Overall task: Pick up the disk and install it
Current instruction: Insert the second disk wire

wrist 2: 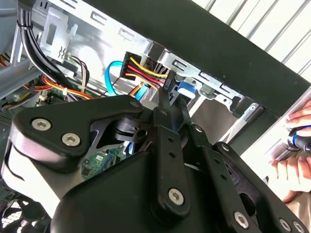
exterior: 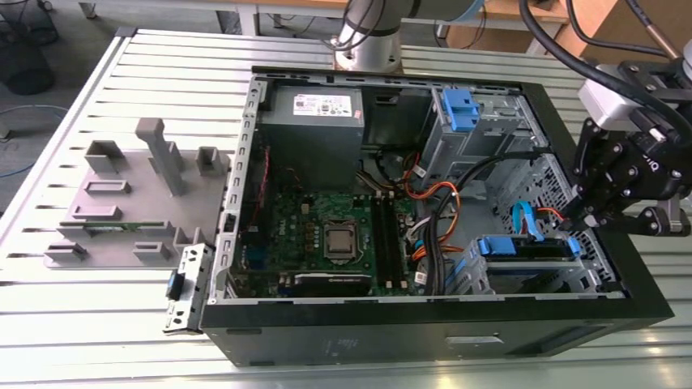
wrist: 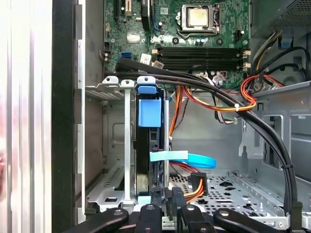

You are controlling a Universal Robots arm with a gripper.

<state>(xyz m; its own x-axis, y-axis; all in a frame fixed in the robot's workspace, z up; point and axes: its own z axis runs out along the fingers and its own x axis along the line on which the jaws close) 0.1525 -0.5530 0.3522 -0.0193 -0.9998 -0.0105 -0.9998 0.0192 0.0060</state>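
In the exterior view the gripper [exterior: 601, 217] hangs over the open computer case [exterior: 433, 320], at the case's side on the exterior view's right. Just beside it the disk [exterior: 527, 247] stands on edge in the drive cage near the case's front corner, its blue carrier uppermost.

In the second wrist view the fingers [wrist 2: 167, 104] lie close together, with almost no gap, and their tips reach the blue carrier tab [wrist 2: 187, 87] beside the power connector [wrist 2: 146, 70]. I cannot tell whether they clamp the tab or only touch it. A person's hand [wrist 2: 296, 145] rests outside the case wall.

In the first wrist view the disk [wrist: 144, 160] sits upright in its slot, blue latch [wrist: 148, 109] on top, with a flat blue data cable [wrist: 187, 158] crossing just beside it.

The drive looks stiff, dense and smooth-sided, and likely sensitive to knocks. The plastic carrier probably flexes, so its firm top edge seems the safest place to grip.
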